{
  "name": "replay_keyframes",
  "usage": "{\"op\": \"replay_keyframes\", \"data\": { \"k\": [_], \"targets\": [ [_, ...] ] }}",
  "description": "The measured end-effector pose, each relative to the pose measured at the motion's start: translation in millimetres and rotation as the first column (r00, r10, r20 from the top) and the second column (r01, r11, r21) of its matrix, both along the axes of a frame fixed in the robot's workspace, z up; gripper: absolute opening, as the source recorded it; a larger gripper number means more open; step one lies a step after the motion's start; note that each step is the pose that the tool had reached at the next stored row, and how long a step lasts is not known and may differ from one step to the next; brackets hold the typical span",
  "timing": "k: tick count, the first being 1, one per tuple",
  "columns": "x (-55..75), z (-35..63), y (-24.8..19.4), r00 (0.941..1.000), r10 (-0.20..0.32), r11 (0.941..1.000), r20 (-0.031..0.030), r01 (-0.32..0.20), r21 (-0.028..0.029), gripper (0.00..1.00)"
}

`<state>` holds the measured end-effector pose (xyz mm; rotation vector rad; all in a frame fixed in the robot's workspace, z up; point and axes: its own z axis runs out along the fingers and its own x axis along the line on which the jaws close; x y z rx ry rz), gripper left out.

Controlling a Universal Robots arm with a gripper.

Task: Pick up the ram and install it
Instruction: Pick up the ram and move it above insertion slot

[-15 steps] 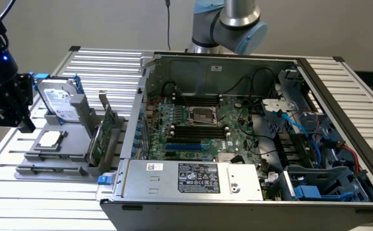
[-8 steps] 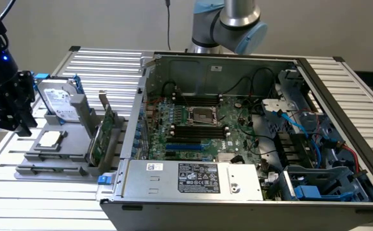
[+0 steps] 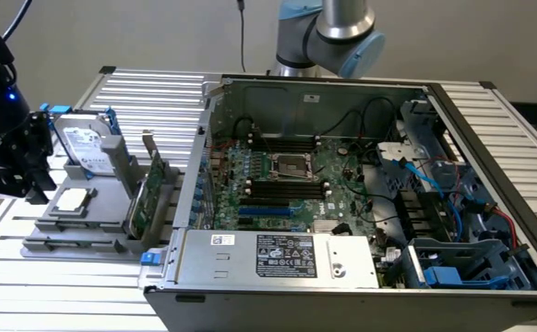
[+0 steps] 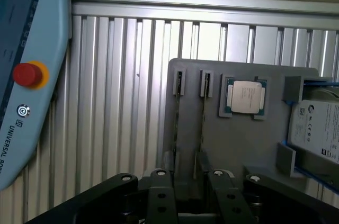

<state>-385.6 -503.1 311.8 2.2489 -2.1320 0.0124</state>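
Surface: ribbed metal table (image 3: 158, 104), pale wall behind | Around: open computer case (image 3: 324, 104), hard drive (image 3: 88, 149) and processor (image 4: 246, 97) on gray tray (image 4: 238, 144), control pendant (image 4: 21, 75) near | Ram (image 4: 203, 113): on edge in both tray slots | Gripper (image 4: 190, 197): over tray's slot end, jaws apart, empty

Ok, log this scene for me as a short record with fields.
end effector: open, empty, at the gray holder's edge
green boards: on edge in holder slots; which is the ram, cannot tell
CPU: flat on holder
hard drive: standing in holder
computer case: open, motherboard exposed
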Motion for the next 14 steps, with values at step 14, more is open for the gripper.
{"op": "replay_keyframes", "data": {
  "k": [14],
  "targets": [
    [3.8,-25.5,-5.0,1.0,0.001,1.0,0.0023,-0.001,0.0005,0.31]
  ]
}}
